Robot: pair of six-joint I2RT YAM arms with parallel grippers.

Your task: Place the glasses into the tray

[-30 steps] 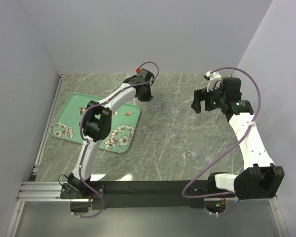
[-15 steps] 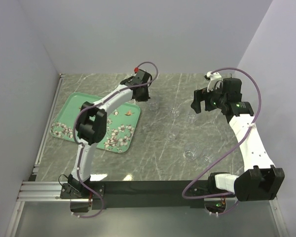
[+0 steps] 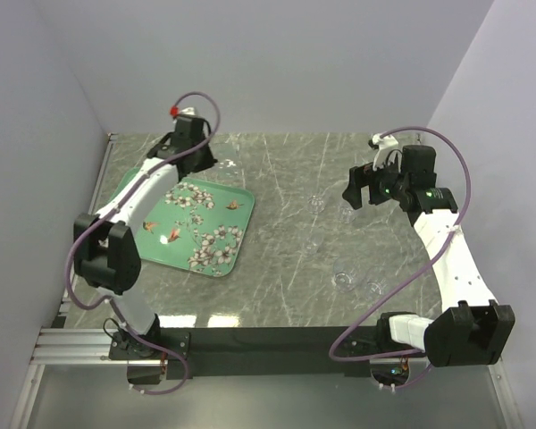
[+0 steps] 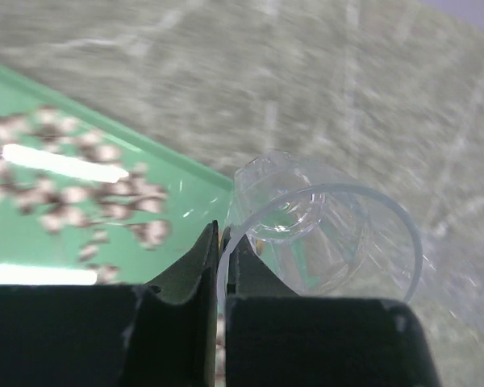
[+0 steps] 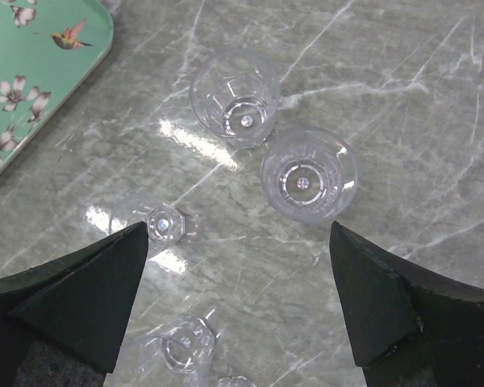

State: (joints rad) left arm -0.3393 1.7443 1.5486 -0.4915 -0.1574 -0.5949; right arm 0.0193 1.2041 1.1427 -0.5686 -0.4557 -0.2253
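The left gripper [image 4: 222,260] was clamped on the rim of the held glass [image 4: 323,234], one finger inside the wall and one outside. The glass's mouth faced the wrist camera and its base pointed away toward the marble table [image 3: 277,268], so its long axis ran along the fingers. It hung at the far edge of the tray [image 3: 241,234], whose mint-green face showed blossoms and a hummingbird. Half a second earlier this arm had been reaching over mid-table beyond the tray's right corner. It had since swung left with the glass. The right gripper [image 5: 238,242] hovered with its jaws spread wide over the other glasses [image 5: 309,173], which stood upright on the marble, and it had barely shifted.
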